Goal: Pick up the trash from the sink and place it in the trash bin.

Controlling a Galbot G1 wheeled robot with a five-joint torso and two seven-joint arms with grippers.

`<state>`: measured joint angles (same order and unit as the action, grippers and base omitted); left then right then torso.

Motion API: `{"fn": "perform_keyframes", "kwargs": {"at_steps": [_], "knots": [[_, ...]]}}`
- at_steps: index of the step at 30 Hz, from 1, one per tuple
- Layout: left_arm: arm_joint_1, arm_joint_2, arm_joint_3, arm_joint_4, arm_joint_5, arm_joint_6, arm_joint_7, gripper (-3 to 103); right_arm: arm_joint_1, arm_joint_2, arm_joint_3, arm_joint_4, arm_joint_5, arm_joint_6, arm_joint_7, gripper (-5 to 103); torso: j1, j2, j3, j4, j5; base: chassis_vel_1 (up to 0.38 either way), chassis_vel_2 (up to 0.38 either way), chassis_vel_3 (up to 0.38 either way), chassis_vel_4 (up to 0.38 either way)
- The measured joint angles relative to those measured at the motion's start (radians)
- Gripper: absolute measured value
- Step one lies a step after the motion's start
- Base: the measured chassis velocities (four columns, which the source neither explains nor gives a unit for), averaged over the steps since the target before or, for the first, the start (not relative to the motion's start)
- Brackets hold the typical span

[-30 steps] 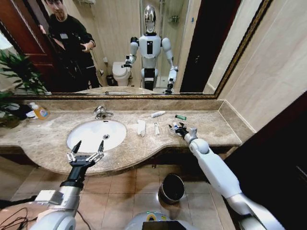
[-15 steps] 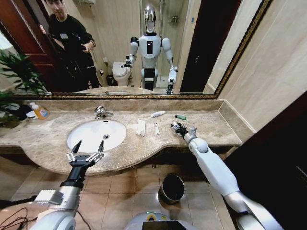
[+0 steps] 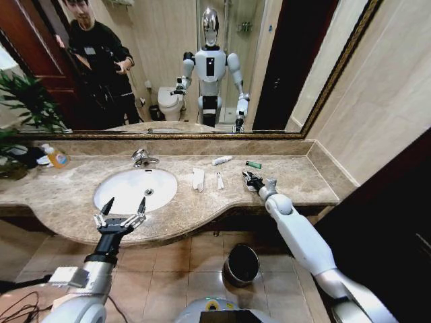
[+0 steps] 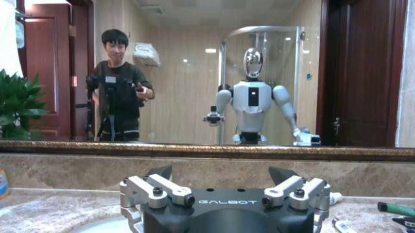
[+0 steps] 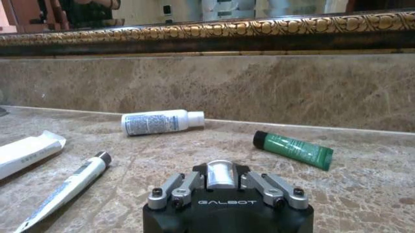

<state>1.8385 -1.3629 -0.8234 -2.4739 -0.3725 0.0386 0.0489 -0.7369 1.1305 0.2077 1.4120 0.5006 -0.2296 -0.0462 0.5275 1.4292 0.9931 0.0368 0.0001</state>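
Observation:
The white oval sink [image 3: 114, 195] sits in the marble counter, under a chrome tap [image 3: 141, 158]. A flat white packet [image 3: 198, 179], a thin white tube [image 3: 219, 180], a stubby white tube [image 3: 221, 160] and a green tube [image 3: 253, 164] lie on the counter to its right. My right gripper [image 3: 250, 179] rests low on the counter beside the green tube [image 5: 295, 149]. In the right wrist view my right gripper [image 5: 220, 177] is shut on a small silvery piece. My left gripper [image 3: 121, 214] hovers open over the counter's front edge before the sink. The dark round trash bin [image 3: 241, 264] stands on the floor below.
An orange-labelled soap bottle [image 3: 56, 157] and a potted plant [image 3: 20, 108] stand at the counter's far left. A mirror [image 3: 283, 67] runs along the back wall. The tiled right wall [image 3: 384, 114] closes off the counter's end.
My right gripper has edged a little toward the back wall along the counter. The left arm and the loose pieces have not moved.

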Motion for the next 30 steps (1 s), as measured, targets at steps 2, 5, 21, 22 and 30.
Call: {"fn": "perform_keyframes", "kwargs": {"at_steps": [2, 5, 21, 22, 30], "knots": [[0.0, 0.0, 0.0, 0.0, 0.0, 0.0, 0.0, 100, -0.008, -0.004, 0.007, 0.031, 0.008, -0.001, 0.004, 24, 0.0, 0.0, 0.0, 0.0001, 0.0002, 0.0, 0.0, 0.0, 0.0], [0.0, 0.0, 0.0, 0.0, 0.0, 0.0, 0.0, 100, -0.02, -0.015, 0.021, 0.082, 0.022, -0.01, 0.013, 24, 0.0, 0.0, 0.0, 0.0001, -0.0001, 0.0, 0.0, 0.0, 0.0], [0.0, 0.0, 0.0, 0.0, 0.0, 0.0, 0.0, 100, -0.45, -0.214, 0.256, 0.669, 0.137, -0.125, 0.06, 24, 0.0, 0.0, 0.0, -0.0003, -0.0001, 0.0, 0.0, 0.0, 0.0], [0.0, 0.0, 0.0, 0.0, 0.0, 0.0, 0.0, 100, -0.481, -0.215, 0.262, 0.69, 0.139, -0.125, 0.062, 24, 0.0, 0.0, 0.0, 0.0, -0.0001, 0.0, 0.0, 0.0, 0.0], [0.0, 0.0, 0.0, 0.0, 0.0, 0.0, 0.0, 100, -0.644, -0.166, 0.292, 0.74, 0.124, -0.099, 0.079, 24, 0.0, 0.0, 0.0, 0.0, 0.0, 0.0, 0.0, 0.0, 0.0]]}}
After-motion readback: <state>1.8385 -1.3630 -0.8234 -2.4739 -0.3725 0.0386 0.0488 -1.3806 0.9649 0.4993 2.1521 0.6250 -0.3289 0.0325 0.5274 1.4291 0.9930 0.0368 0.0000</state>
